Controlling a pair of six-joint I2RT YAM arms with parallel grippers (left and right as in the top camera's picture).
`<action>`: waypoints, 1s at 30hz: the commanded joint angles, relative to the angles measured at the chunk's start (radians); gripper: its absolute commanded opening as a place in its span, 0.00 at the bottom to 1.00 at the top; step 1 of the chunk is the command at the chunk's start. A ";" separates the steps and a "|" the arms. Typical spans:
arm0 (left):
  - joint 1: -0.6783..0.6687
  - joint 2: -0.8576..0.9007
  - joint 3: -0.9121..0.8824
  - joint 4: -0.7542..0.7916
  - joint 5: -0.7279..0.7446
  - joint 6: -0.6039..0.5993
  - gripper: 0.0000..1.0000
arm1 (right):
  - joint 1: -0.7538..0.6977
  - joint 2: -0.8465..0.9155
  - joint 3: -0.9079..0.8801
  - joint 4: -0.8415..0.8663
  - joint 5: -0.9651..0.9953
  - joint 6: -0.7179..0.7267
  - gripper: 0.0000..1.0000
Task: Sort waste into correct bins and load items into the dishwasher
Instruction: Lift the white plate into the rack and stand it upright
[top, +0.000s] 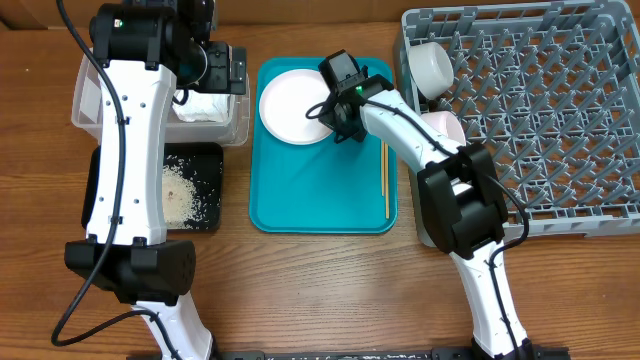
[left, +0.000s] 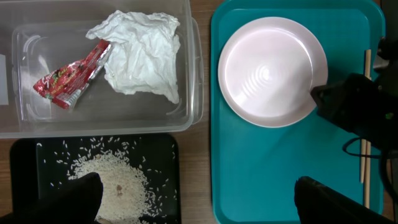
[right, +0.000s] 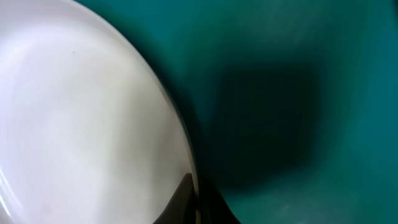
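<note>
White plate (right: 81, 124) fills the left part of your right wrist view, its rim curving down to a dark fingertip (right: 186, 202) at the bottom edge. Overhead, the right end effector (top: 335, 110) sits at the plate's right rim. It is clamped on the rim.

The plate lies flat at the far end of the teal tray (top: 320, 200). The chopsticks (top: 385, 180) lie on the same tray just inside its right rim. Their long axis runs parallel to that rim, far to near, and they sit apart from the plate.

Your left end effector (left: 202, 208) hangs over the clear tub (top: 90, 110), fingers spread wide and carrying nothing. Inside the tub, the crumpled napkin (left: 146, 53) lies toward the right. The red wrapper (left: 71, 78) lies to its left, with its long axis diagonal and its upper end touching the napkin.

The black tray (top: 205, 160) sits on the desk just on the near side of the tub. It holds a heap of rice (left: 115, 177) with stray grains scattered round it.

The grey dish rack (top: 540, 120) stands to the right of the teal tray. A white bowl (top: 432, 65) rests in its far left corner. A pink bowl (top: 445, 125) lies just nearer, partly hidden by the right arm.
</note>
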 joint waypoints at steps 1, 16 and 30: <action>-0.002 0.000 0.013 0.002 -0.010 -0.018 1.00 | -0.044 -0.093 0.076 -0.045 0.060 -0.188 0.04; 0.000 0.000 0.013 0.002 -0.011 -0.018 1.00 | -0.093 -0.437 0.177 -0.159 0.639 -0.608 0.04; -0.002 0.000 0.013 0.002 -0.010 -0.018 1.00 | -0.348 -0.394 0.111 -0.143 0.954 -0.834 0.04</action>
